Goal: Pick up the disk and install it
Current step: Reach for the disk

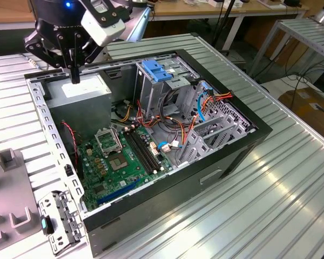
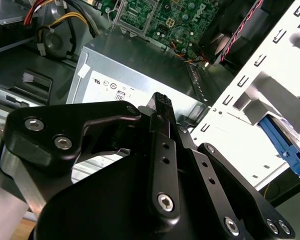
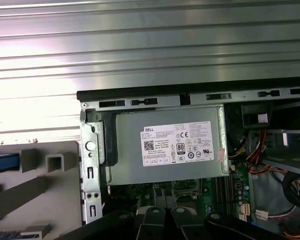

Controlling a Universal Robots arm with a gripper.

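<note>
Hand [image 1: 74, 79] at upper left of the exterior view, fingers drawn together on nothing, poised over the power supply [image 1: 78, 91] inside the open computer case [image 1: 167, 189]. Disk [image 2: 285, 149] shows as a blue edge in the second wrist view. It lies outside the case, among the posts of the grey fixture [image 1: 8, 178] on the worktop [image 1: 270, 205], well apart from the hand. Case also holds motherboard [image 1: 124, 162] and drive cage [image 1: 162, 86].

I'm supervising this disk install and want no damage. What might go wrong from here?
The gripper hangs close above the power supply; dropping straight down may strike its casing. Loose red and yellow cables lie beside the drive cage and might snag anything passing there.
</note>
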